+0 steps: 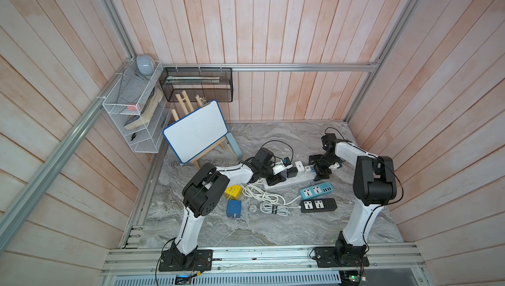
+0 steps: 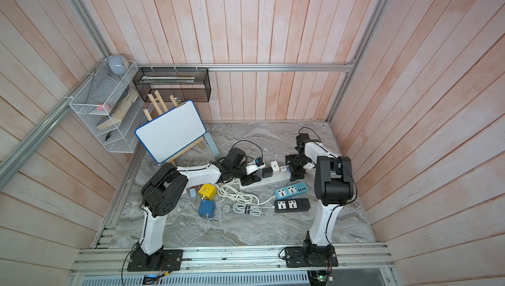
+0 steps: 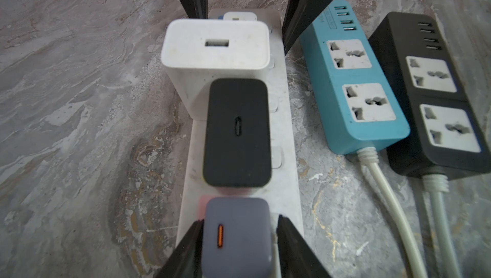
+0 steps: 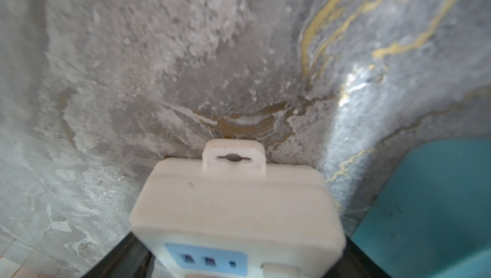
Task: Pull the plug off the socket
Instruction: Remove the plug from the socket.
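A white socket strip [image 1: 297, 180] lies on the marble table with several plugs in a row. The nearest plug is grey [image 3: 239, 236] with an orange port, and it stands in the strip [image 3: 285, 178]. Behind it stand a black charger [image 3: 237, 133] and a white charger [image 3: 215, 48]. My left gripper [image 3: 240, 218] straddles the grey plug. One finger [image 3: 191, 239] touches the plug's side and the other [image 3: 289, 236] stands a sliver away. My right gripper [image 4: 239, 236] is shut on the strip's far end [image 4: 233, 197], with a finger on each long side. Both grippers show in both top views [image 1: 276, 180] [image 2: 296, 174].
A blue socket strip [image 1: 315, 191] and a black one [image 1: 318, 204] lie just in front of the white strip. Coiled white cords [image 1: 262, 197] lie beside them. A yellow cube adapter [image 1: 232, 191] and a blue one [image 1: 233, 208] sit near the left arm. A whiteboard on an easel [image 1: 195, 131] stands at the back left.
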Robot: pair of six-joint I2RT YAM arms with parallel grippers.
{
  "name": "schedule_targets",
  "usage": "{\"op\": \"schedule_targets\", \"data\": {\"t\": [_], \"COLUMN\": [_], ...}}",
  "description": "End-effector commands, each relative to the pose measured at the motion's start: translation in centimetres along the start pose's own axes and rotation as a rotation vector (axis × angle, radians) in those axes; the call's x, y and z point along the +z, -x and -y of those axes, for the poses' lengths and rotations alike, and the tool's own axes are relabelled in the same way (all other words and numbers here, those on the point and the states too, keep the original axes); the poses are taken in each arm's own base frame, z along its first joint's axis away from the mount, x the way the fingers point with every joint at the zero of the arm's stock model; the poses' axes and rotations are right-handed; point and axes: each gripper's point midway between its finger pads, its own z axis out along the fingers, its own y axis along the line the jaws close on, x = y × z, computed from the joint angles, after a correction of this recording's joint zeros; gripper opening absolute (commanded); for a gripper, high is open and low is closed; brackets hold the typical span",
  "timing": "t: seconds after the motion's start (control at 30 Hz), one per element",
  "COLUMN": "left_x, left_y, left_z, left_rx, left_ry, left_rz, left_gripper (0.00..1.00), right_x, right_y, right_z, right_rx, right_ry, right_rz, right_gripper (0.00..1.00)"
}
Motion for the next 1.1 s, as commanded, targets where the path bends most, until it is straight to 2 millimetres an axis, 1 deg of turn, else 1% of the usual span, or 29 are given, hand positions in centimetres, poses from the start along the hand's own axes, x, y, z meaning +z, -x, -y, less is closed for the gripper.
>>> {"op": "schedule_targets", "data": {"t": [0.0, 0.07, 0.13, 0.2, 0.27, 0.5, 0.67, 1.07], "left_x": [0.3, 0.4, 0.4, 0.4, 0.3, 0.0, 0.0, -2.1], "left_y": [0.9, 1.0, 1.2, 1.3, 1.6, 2.2, 2.8, 6.3], "left_z": [-0.2, -0.1, 0.2, 0.4, 0.5, 0.4, 0.4, -0.4], "left_rx": [0.003, 0.003, 0.006, 0.009, 0.016, 0.031, 0.039, 0.089], "left_ry": [0.0, -0.007, -0.014, -0.018, -0.016, -0.004, 0.008, 0.063], "left_rz": [0.024, 0.029, 0.03, 0.026, 0.029, 0.031, 0.036, 0.098], "left_gripper": [0.44, 0.41, 0.32, 0.19, 0.13, 0.09, 0.0, 0.0], "right_x": [2.9, 2.9, 2.9, 2.9, 3.0, 3.1, 3.1, 3.0], "right_y": [1.5, 1.6, 1.6, 1.6, 1.6, 1.6, 1.5, 1.9], "right_z": [-0.4, -0.4, -0.3, -0.3, -0.2, 0.0, 0.1, 0.5], "right_rx": [0.003, 0.002, 0.003, 0.004, 0.004, 0.002, 0.001, 0.024], "right_ry": [-0.006, -0.006, -0.009, -0.005, -0.009, -0.01, -0.011, -0.033], "right_rz": [0.043, 0.046, 0.046, 0.044, 0.046, 0.047, 0.048, 0.073], "right_gripper": [0.0, 0.0, 0.0, 0.0, 0.0, 0.0, 0.0, 0.0]}}
